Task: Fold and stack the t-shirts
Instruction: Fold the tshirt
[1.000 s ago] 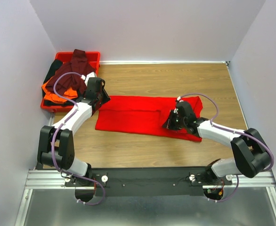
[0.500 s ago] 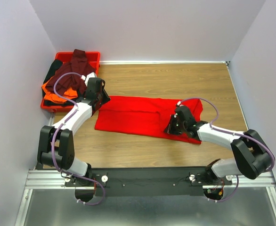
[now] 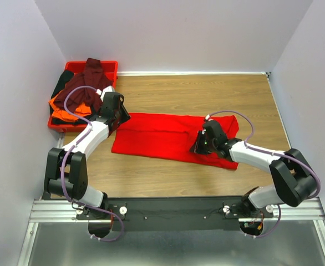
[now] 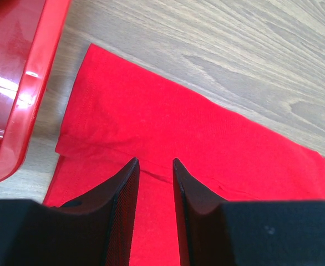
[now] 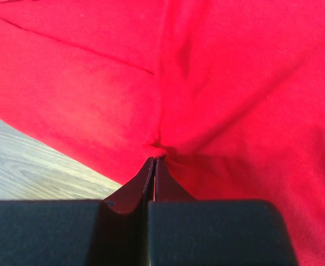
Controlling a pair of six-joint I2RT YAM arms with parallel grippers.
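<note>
A bright red t-shirt (image 3: 162, 136) lies spread flat across the middle of the wooden table. My right gripper (image 3: 197, 148) rests on its right half, and in the right wrist view the right gripper (image 5: 154, 159) is shut on a small bunched pinch of the red cloth (image 5: 218, 83). My left gripper (image 3: 122, 118) hovers over the shirt's upper left corner. In the left wrist view the left gripper (image 4: 154, 162) stands open above the red cloth (image 4: 168, 127), nothing between its fingers. The dark maroon (image 3: 87, 83), orange (image 3: 62, 104) and black (image 3: 62, 80) t-shirts lie heaped at the far left.
The heap sits in a red plastic tray (image 3: 111, 66) at the table's far left corner; the tray's rim (image 4: 32, 83) lies close to the left of the left gripper. White walls enclose the table on three sides. Bare wood shows beyond and in front of the red shirt.
The right gripper has shifted slightly to the left with the pinched cloth, tugging the shirt's right part. The left arm has not moved.
</note>
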